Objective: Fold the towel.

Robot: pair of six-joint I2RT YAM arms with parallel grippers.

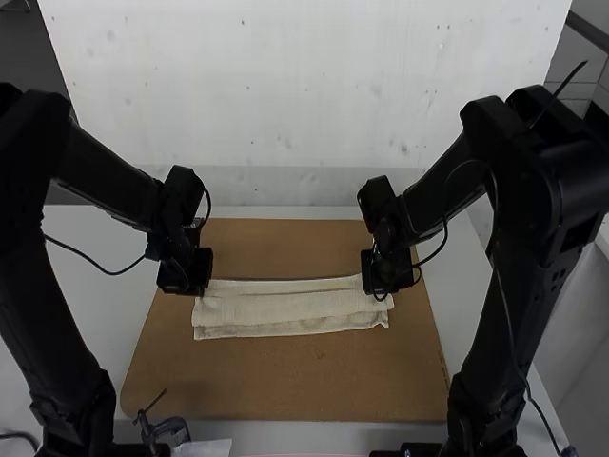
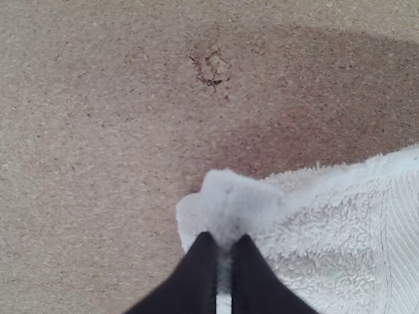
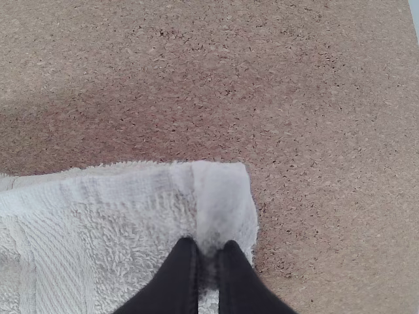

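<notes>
**Carry Both Corners Evenly**

On the brown rectangular cork board (image 1: 285, 386), the cream oblong terry towel (image 1: 285, 307) lies layered, near edge at six o'clock. The black, tapered left gripper (image 2: 225, 246) and right gripper (image 3: 208, 248) pinch its ten and two o'clock corners; best lift together, taut, toward six.

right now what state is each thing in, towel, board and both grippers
towel: folded into a long strip, under layer showing along the near edge
board: lying flat beneath the towel
left gripper: closed on the towel's far corner at the left end
right gripper: closed on the far corner at the right end
</notes>
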